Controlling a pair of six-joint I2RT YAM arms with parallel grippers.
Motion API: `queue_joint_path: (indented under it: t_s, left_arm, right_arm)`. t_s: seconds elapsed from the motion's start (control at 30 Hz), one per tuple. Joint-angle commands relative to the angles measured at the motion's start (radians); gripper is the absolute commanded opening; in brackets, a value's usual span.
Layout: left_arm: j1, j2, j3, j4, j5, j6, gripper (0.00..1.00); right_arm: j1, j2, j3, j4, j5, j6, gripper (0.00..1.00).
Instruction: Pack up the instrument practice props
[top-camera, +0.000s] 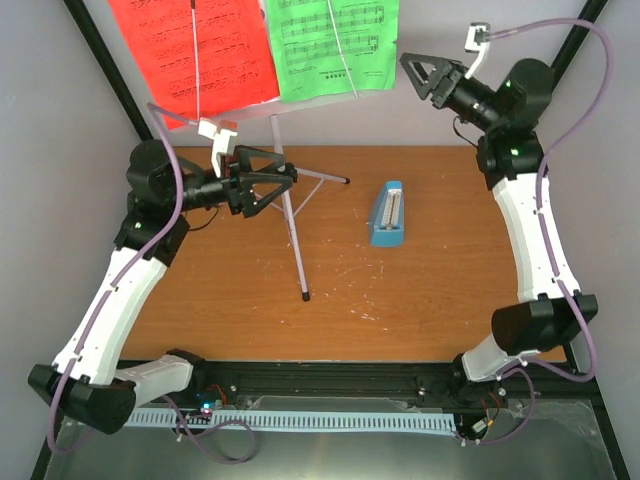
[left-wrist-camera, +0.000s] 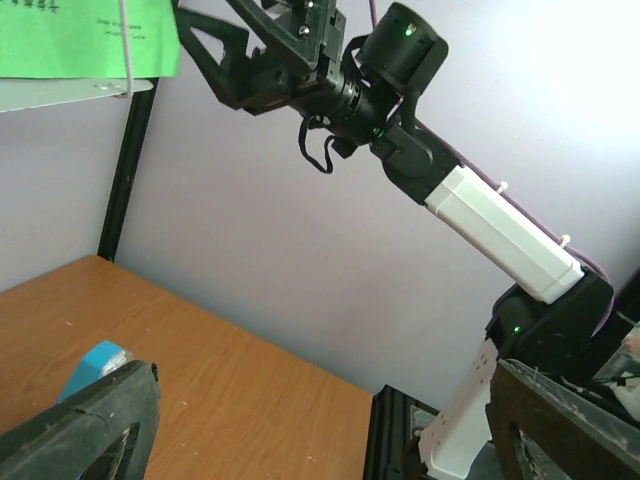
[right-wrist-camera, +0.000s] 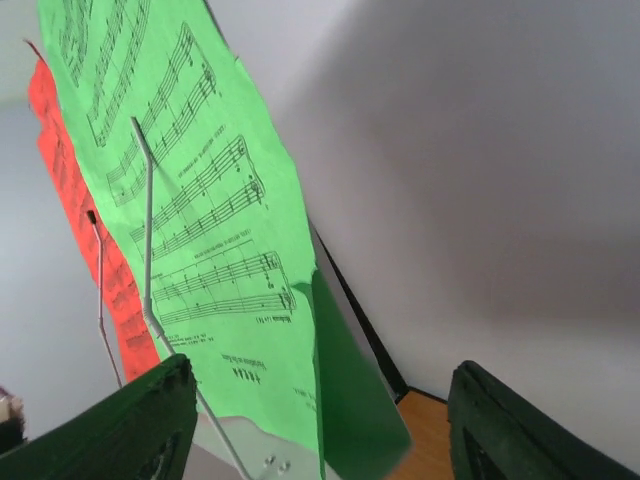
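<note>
**Both grippers open, props still out on the table**

On the wooden table, toward its far left, a silver tripod music stand, upright with legs splayed. Up on its tray, a red sheet-music page at left and a green sheet-music page at right, side by side, each under a thin wire holder. Right of the stand's legs and well apart from them, a small blue pyramid metronome on the tabletop.

Left gripper level with the stand's pole and overlapping it from above; contact impossible to tell. Fingers spread wide, nothing between them in the wrist view.

Right gripper raised just off the green page's right edge, fingers parted, gripping nothing, page ahead of them.
</note>
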Motion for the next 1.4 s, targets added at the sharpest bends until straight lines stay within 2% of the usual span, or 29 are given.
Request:
queue_joint_path:
  t_s: [0.0,0.27,0.4,0.5,0.6,0.7,0.77,1.0,1.2,1.27,1.37]
  left_arm:
    - [0.001,0.076,0.089,0.084,0.029,-0.095,0.90]
    - [-0.003,0.161,0.203,0.137,-0.050,-0.137,0.86]
    - [-0.004,0.197,0.254,0.123,-0.048,-0.126,0.85]
    - [-0.005,0.226,0.295,0.086,-0.041,-0.109,0.85]
    - [-0.005,0.238,0.313,0.072,-0.038,-0.094,0.85]
    - [-0.005,0.240,0.313,0.075,-0.040,-0.085,0.85]
    - [-0.005,0.247,0.322,0.082,-0.040,-0.086,0.85]
    - [-0.005,0.285,0.361,0.122,-0.039,-0.109,0.85]
    - [-0.005,0.316,0.407,0.178,-0.108,-0.117,0.85]
    - [-0.005,0.322,0.429,0.203,-0.173,-0.109,0.84]
    - [-0.010,0.380,0.515,0.240,-0.165,-0.157,0.82]
  right_arm:
    - [0.047,0.087,0.171,-0.141,-0.029,-0.008,0.66]
    - [0.086,0.179,0.250,-0.151,-0.071,-0.012,0.44]
    - [0.108,0.178,0.242,-0.137,-0.069,-0.045,0.38]
    - [0.114,0.161,0.231,-0.158,-0.034,-0.080,0.39]
    - [0.114,0.142,0.235,-0.198,0.006,-0.127,0.44]
    - [0.115,0.114,0.217,-0.206,0.042,-0.147,0.54]
    - [0.114,0.098,0.195,-0.179,0.047,-0.141,0.54]
    - [0.122,0.089,0.142,-0.126,0.012,-0.112,0.32]
    - [0.126,0.114,0.159,-0.123,-0.008,-0.101,0.30]
    - [0.130,0.117,0.149,-0.107,-0.013,-0.094,0.27]
    - [0.135,0.120,0.143,-0.079,-0.030,-0.083,0.21]
